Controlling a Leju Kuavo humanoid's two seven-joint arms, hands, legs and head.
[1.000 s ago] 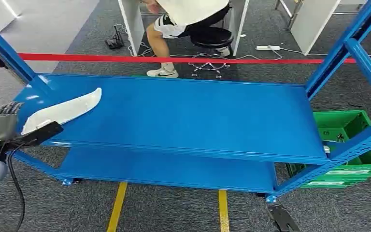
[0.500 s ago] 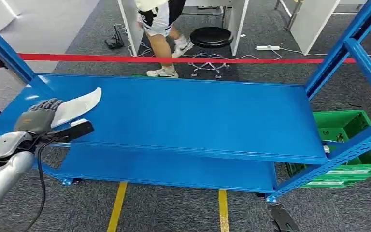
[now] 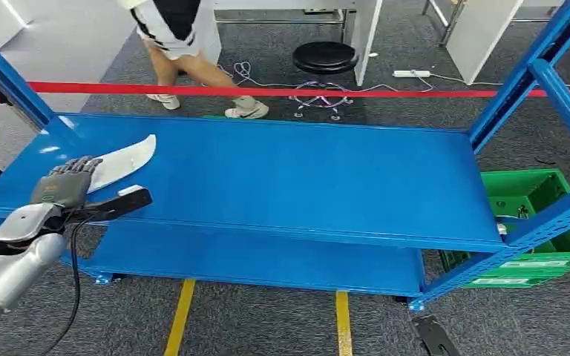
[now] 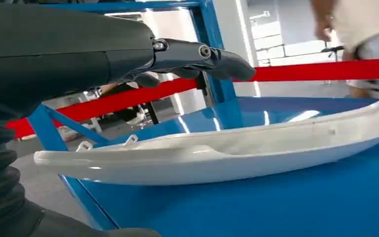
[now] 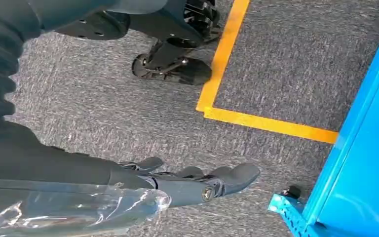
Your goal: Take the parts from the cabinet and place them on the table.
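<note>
A long white curved part (image 3: 125, 161) lies on the left end of the blue cabinet's upper shelf (image 3: 289, 178). My left hand (image 3: 65, 185) hovers over the part's near end with its fingers stretched out and its thumb (image 3: 119, 202) off to the side by the shelf's front edge. In the left wrist view the fingers (image 4: 202, 57) reach out above the white part (image 4: 217, 153) with a gap between, and nothing is gripped. My right hand (image 5: 197, 182) hangs low over the grey carpet beside the cabinet's foot, fingers extended and holding nothing.
Blue uprights (image 3: 534, 74) stand at the cabinet's right end and one (image 3: 11, 78) at the left. A lower shelf (image 3: 260, 259) sits beneath. A green crate (image 3: 527, 196) stands right of it. Behind red tape (image 3: 282, 92) a person (image 3: 171, 44) walks past a black stool (image 3: 325, 58).
My left hand rose from the shelf's left edge and moved over the white part's near end. The person behind the tape left the stool and walked left.
</note>
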